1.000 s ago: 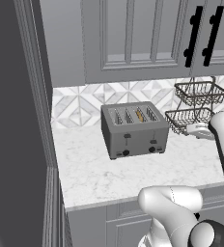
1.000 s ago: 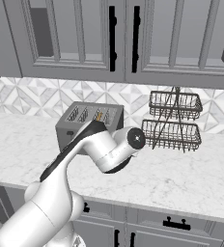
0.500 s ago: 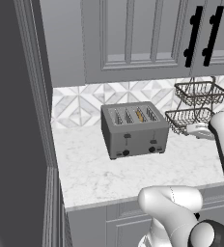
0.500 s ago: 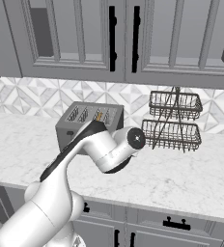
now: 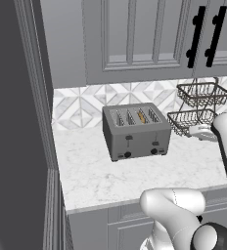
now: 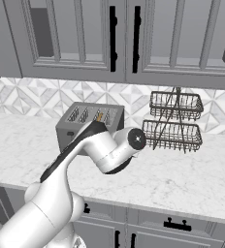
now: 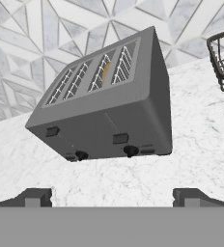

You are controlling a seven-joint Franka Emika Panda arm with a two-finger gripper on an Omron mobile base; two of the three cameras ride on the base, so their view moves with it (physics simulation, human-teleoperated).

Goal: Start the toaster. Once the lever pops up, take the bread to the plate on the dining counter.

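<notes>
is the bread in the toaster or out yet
In. The bread sits down inside the third slot of the toaster, its tan edge showing at the slot mouth; nothing lies on the counter beside it.

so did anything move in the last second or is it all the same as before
Nothing visibly changed. The arm holds the same pose in both base views, the gripper is open with nothing in it, and the toaster sits in the same spot on the counter with the bread in its slot and only the left lever up.

The white arm bends at the elbow, its end effector [image 7: 111, 197] with jaws spread wide.
</notes>
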